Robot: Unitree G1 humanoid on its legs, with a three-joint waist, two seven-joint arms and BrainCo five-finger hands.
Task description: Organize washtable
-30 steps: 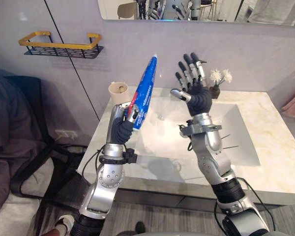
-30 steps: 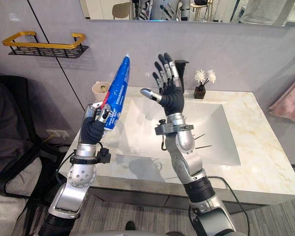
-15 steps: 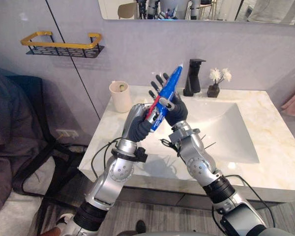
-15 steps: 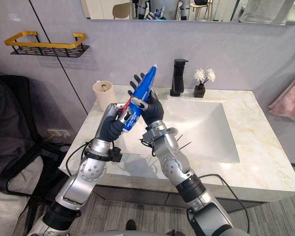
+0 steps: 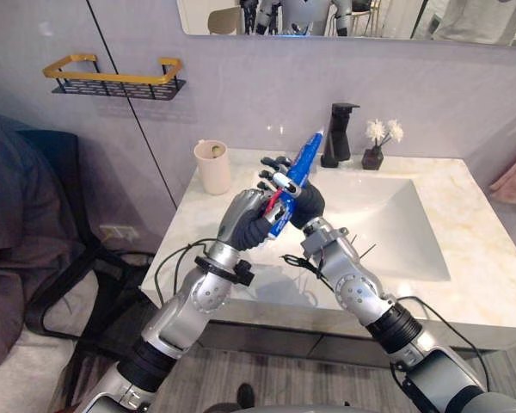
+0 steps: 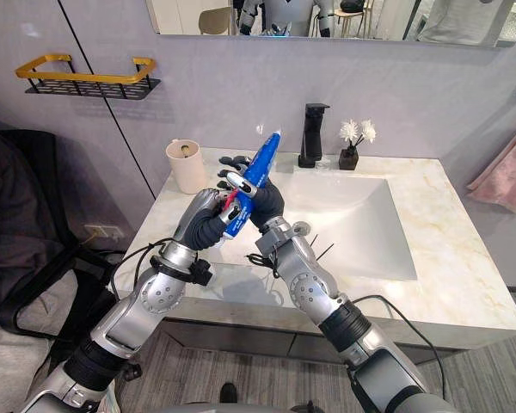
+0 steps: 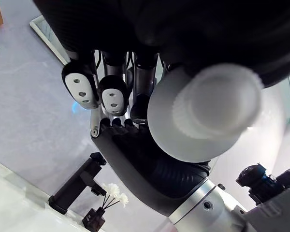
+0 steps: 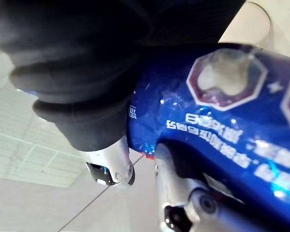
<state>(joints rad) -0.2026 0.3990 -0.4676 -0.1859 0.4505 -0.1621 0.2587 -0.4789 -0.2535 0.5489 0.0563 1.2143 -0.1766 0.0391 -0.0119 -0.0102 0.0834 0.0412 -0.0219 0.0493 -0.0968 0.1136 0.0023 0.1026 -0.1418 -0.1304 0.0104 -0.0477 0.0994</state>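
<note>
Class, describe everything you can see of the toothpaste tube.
The toothpaste tube is glossy blue plastic with pale print, a red patch low down and a white ribbed cap. It tilts crimped end up above the washtable. The left hand wraps its cap end; the right hand pinches its middle.

A gold-railed black wire shelf [image 5: 112, 79] hangs on the wall left of the mirror [image 5: 353, 17], under which a black faucet [image 5: 335, 136] stands beside a small vase of white flowers [image 5: 380, 142].
</note>
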